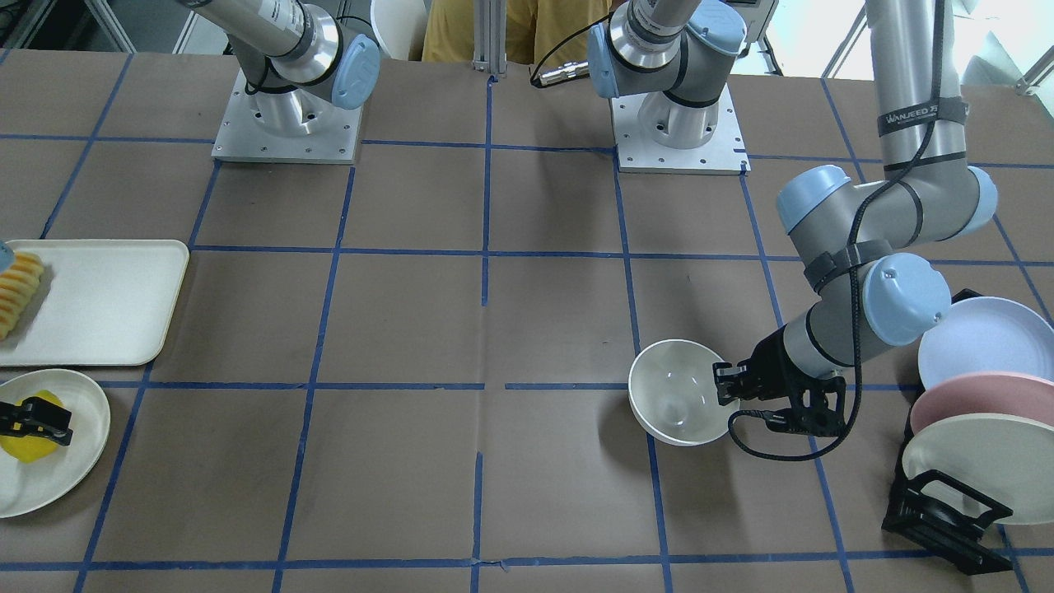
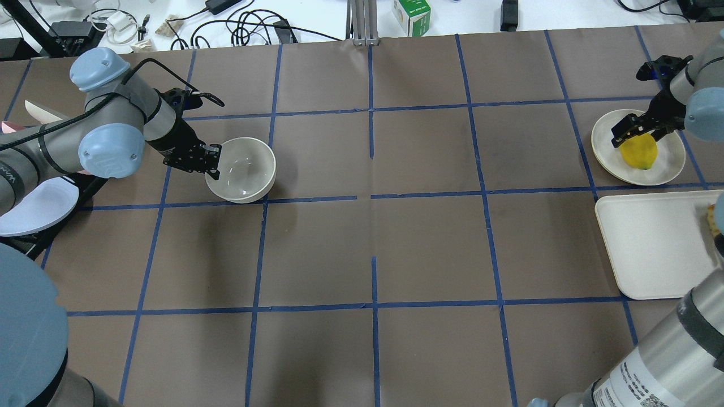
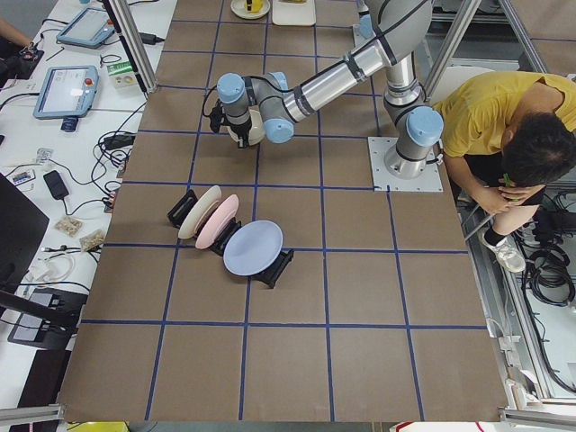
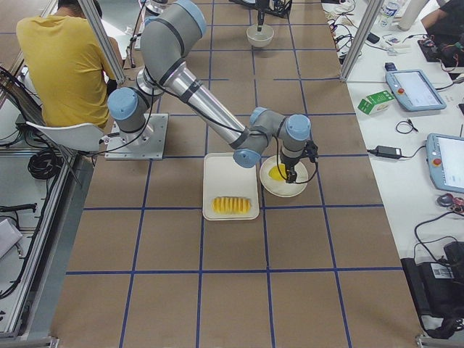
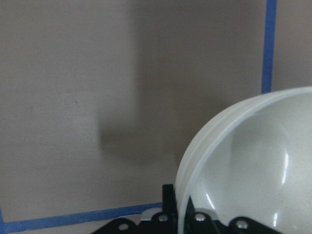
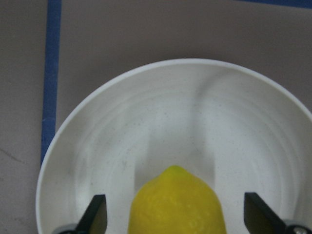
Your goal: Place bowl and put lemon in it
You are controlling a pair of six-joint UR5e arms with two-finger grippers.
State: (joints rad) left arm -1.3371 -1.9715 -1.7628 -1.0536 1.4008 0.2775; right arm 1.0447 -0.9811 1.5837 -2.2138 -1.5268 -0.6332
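Tabletop (image 2: 430, 243) covered in brown paper and marked with a blue tape grid is shown, with a rectangular off-white tray (image 2: 650, 249) set at the robot's right end. Sliced orange-yellow fruit pieces (image 1: 18, 292) are laid in a row at the tray's end farthest from the table's middle. Just beside the tray, on its side away from the robot, a flat off-white round plate (image 2: 670, 164) is placed, and the small bright yellow oval lemon (image 2: 639, 152) is seen lying on it. The right gripper (image 2: 638, 131) is held low over the lemon. Its black fingers (image 6: 97, 217) are spread apart on either side of the fruit with a gap left at each side, so nothing is gripped.

Well apart from the tray, toward the table's other end, the small deep off-white glossy bowl (image 2: 242, 169) is found. Its rim is clamped by the left gripper (image 2: 215, 161), with one finger inside the wall and one outside. The bowl appears slightly tipped; whether it is touching the paper cannot be told. Farther again from the tray, beyond the bowl, three pastel plates (image 1: 980, 395) are stood on edge in a black rack (image 1: 939, 511).
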